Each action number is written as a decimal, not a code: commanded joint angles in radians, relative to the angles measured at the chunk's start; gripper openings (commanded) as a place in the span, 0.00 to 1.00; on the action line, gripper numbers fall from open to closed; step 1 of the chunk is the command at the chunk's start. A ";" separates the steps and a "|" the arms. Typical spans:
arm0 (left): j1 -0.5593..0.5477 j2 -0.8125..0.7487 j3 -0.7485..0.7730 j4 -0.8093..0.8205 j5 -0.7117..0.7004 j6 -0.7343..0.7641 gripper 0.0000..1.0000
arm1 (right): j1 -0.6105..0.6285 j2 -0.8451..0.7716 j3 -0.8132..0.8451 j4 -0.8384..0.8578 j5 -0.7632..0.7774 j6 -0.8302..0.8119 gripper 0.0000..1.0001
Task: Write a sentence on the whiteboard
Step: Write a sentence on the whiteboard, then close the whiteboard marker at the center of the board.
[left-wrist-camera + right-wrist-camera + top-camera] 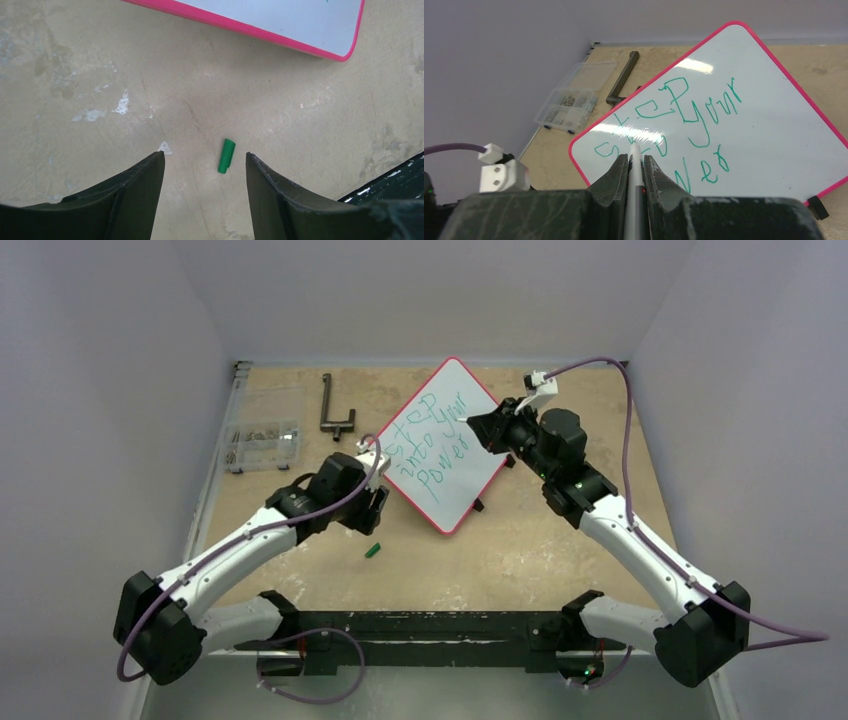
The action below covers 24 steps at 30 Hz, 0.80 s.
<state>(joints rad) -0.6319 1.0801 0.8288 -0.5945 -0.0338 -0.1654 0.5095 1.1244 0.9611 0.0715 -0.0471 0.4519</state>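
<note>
The whiteboard (478,468) stood tilted on the surface, the green sentence (432,440) across it.
Probably light, stiff and slick, it was best steadied by its rim. The right tool (636,159) pinched a marker (634,200) above the whiteboard's right corner; the left tool (204,154), partly wide and empty, hung over a green cap (226,156) just off the whiteboard's lower-left edge.

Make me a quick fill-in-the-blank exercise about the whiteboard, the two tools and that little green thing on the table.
1. The sentence on the whiteboard is written in ___ ink.
2. The right tool is shut on a ___, whose tip points at the board.
3. The left tool hangs open above a small green ___ lying on the table.
Missing words: green; marker; cap.
</note>
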 commanded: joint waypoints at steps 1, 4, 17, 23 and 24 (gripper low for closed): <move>-0.034 0.087 -0.016 0.068 -0.009 -0.029 0.58 | 0.000 -0.029 0.021 0.028 -0.017 -0.014 0.00; -0.049 0.134 -0.003 0.056 0.009 -0.039 0.57 | 0.000 -0.032 0.020 0.024 -0.023 -0.017 0.00; -0.102 0.211 -0.092 0.132 0.037 -0.238 0.54 | 0.000 -0.028 0.024 0.016 -0.019 -0.020 0.00; -0.114 0.246 -0.135 0.172 -0.008 -0.291 0.50 | -0.001 -0.025 0.027 0.012 -0.011 -0.020 0.00; -0.114 0.252 -0.138 0.174 -0.010 -0.294 0.49 | 0.000 -0.023 0.027 0.011 -0.011 -0.020 0.00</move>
<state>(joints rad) -0.7380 1.3109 0.7021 -0.4854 -0.0139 -0.4000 0.5095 1.1179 0.9611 0.0666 -0.0525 0.4450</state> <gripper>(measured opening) 0.511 0.096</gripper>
